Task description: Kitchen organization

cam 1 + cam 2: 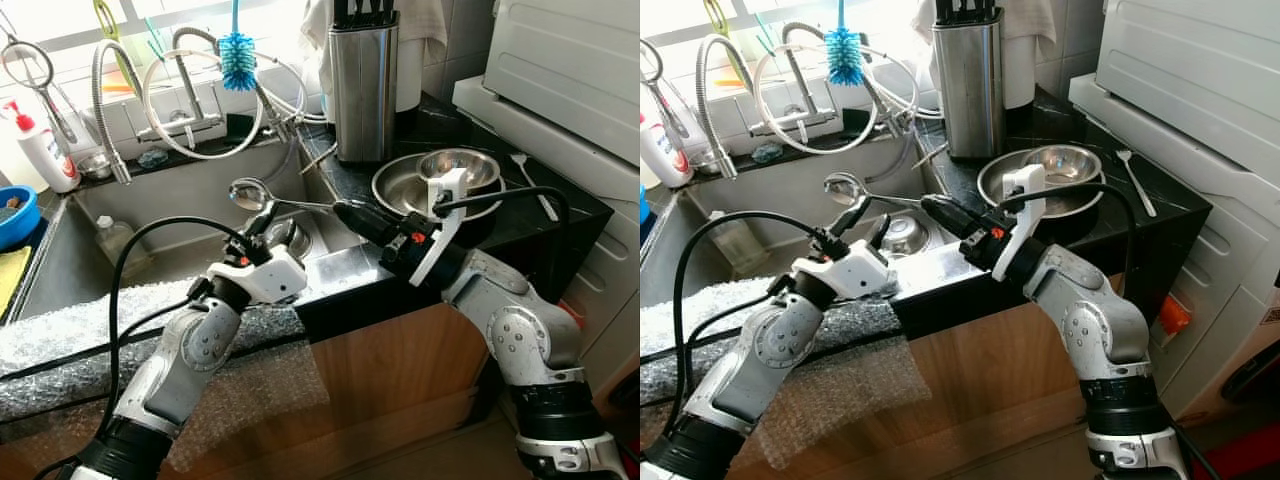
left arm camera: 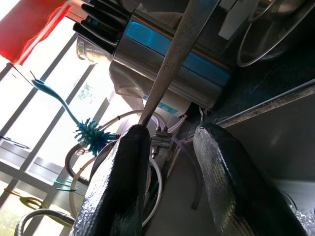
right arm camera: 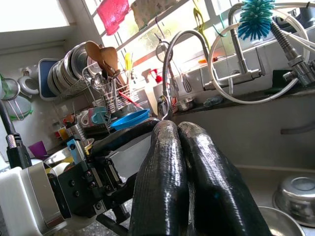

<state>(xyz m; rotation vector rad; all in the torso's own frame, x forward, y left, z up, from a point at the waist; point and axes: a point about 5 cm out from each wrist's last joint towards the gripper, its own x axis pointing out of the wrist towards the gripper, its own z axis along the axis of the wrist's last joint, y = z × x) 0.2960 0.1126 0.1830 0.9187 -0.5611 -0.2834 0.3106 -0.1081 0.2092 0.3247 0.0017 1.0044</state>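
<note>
My right gripper [image 1: 340,207], fingers pressed together, pinches the handle end of a steel ladle [image 1: 262,195] and holds it level over the corner of the sink [image 1: 70,255]. My left gripper [image 1: 262,222], fingers spread, reaches up from below so that one finger [image 2: 124,172] touches the ladle's handle while the other stands apart from it. The ladle's bowl hangs above the basin, over a small steel bowl [image 1: 296,240] lying in the sink. Just beyond my right wrist, on the black counter [image 1: 560,215], a small steel dish [image 1: 458,164] sits inside a larger steel pan [image 1: 400,185], with a fork [image 1: 530,185] lying beside them. Behind them stands a steel knife block [image 1: 363,85]. A blue bottle brush [image 1: 238,55] hangs above the tap [image 1: 185,95] and its looped hoses, and a white soap bottle [image 1: 42,150] stands at the sink's far left.
</note>
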